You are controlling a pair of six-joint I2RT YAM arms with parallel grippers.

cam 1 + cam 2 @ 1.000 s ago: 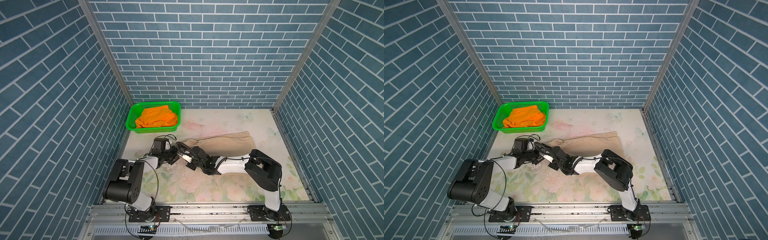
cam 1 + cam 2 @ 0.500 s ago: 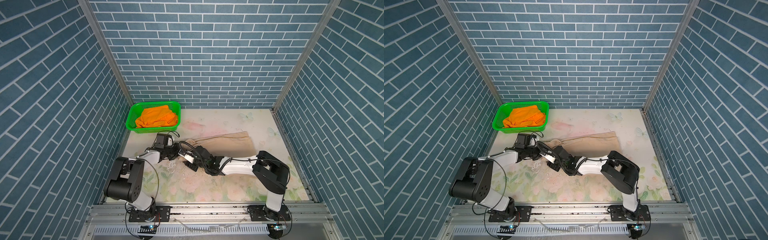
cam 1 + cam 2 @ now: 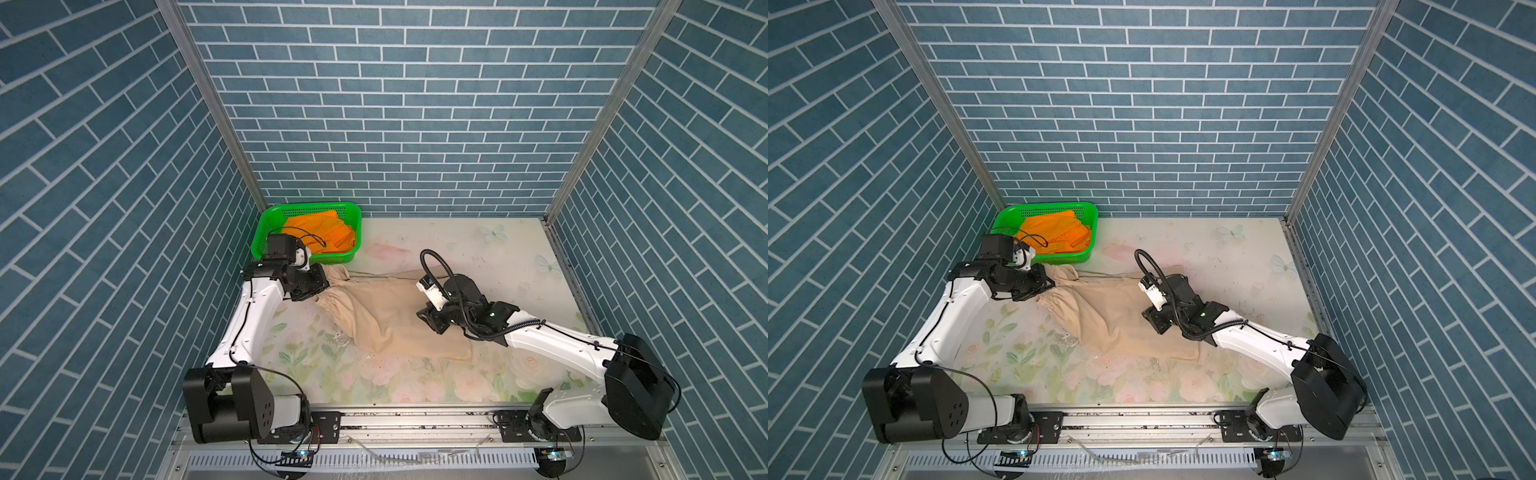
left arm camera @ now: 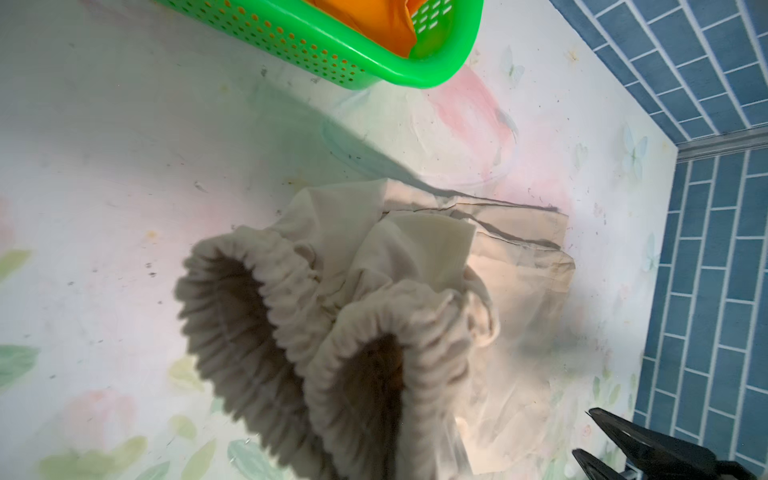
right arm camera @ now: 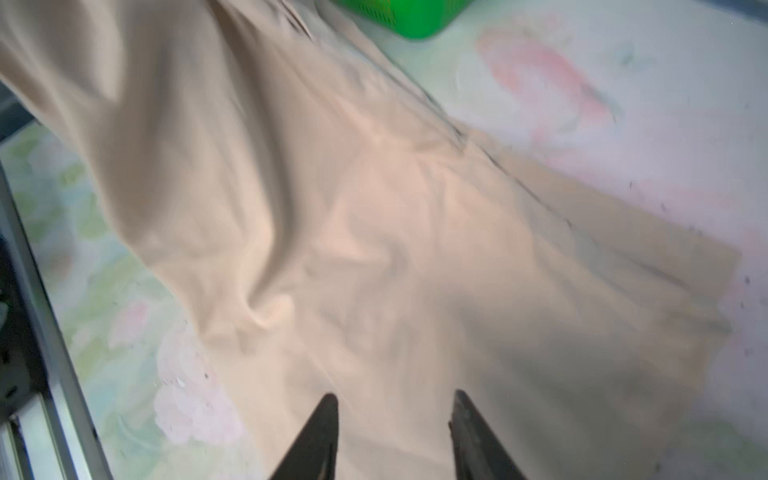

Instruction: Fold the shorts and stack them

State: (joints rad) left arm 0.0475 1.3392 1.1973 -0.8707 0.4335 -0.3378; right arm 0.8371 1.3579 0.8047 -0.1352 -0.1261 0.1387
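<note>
The left gripper (image 3: 322, 288), arm outstretched, seemingly pinches the pale beige cloth shorts (image 3: 386, 320) by their gathered waistband; the right gripper (image 5: 394, 398) hovers part-open, empty, above the fabric.

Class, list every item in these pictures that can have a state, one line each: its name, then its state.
beige shorts: unfolded, loosely spread, waistband end bunched and lifted.
green basket: upright, holding the orange shorts.
orange shorts: crumpled, not yet folded.
left gripper: shut on the beige shorts' waistband.
right gripper: open above the beige shorts, holding nothing.
</note>
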